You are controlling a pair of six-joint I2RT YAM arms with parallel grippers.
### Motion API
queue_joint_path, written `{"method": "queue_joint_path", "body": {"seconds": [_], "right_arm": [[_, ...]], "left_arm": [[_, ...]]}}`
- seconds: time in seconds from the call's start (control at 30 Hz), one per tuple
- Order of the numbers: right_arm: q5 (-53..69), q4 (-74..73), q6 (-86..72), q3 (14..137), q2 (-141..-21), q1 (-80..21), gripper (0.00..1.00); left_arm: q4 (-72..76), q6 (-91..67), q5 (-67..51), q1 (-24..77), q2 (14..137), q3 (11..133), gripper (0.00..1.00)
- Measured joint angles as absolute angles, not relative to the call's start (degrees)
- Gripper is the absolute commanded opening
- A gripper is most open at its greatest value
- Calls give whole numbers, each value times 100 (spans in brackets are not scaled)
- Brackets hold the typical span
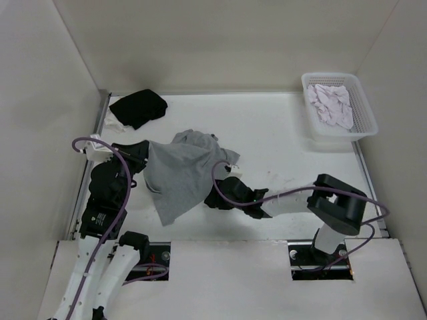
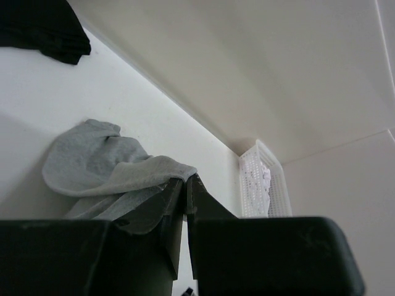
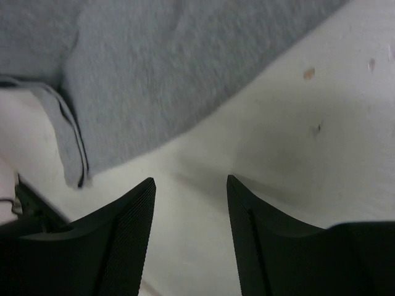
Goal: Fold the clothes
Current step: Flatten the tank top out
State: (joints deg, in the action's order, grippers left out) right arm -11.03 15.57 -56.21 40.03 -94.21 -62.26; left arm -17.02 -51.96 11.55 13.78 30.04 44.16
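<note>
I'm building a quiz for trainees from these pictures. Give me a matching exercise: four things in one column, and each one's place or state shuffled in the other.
1 grey T-shirt
2 black garment
3 basket
4 right gripper

a open, holding nothing
b far left corner
c pinched by left gripper
d far right, holds pale cloth

Pairs: 1-c, 2-b, 3-d, 4-a

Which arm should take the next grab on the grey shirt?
Right. The right gripper is open and empty, just beside the edge of the grey T-shirt. The left gripper is shut on a fold of it, so it should probably just hold.
</note>
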Motion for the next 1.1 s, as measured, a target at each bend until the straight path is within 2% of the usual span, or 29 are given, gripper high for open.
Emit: {"method": "queue_joint_path", "body": {"seconds": [0.13, 0.17, 0.23, 0.3, 0.43, 0.7, 0.87, 1.1], "right_arm": [[-1122, 1761, -5837, 4595, -10141, -5889, 39], [-1061, 1848, -5896, 4742, -10315, -5778, 31], [-947, 1977, -6007, 4969, -10613, -5570, 9], [-829, 2132, -6141, 5013, -10774, -5365, 1], [-937, 2112, -6104, 4639, -10422, -4871, 0], [-1111, 1837, -5218, 4167, -8211, -3295, 0], [-1116, 1568, -4733, 4034, -6541, -3487, 0], [-1166, 294, -4392, 3743, -4228, -4036, 2]], "left_arm": [[-1765, -5181, 1044, 1345, 2954, 4300, 5], [-1778, -5181, 1015, 1347, 2943, 4274, 5], [-1780, -5181, 961, 1352, 2923, 4204, 5], [-1778, -5183, 893, 1337, 2906, 4119, 5], [-1769, -5192, 762, 1271, 2891, 3894, 5], [-1452, -5382, 405, 1103, 2792, 2792, 5], [-1306, -5489, 191, 834, 2554, 1852, 5], [-1140, -5561, 62, 545, 2248, 1118, 5]]}}
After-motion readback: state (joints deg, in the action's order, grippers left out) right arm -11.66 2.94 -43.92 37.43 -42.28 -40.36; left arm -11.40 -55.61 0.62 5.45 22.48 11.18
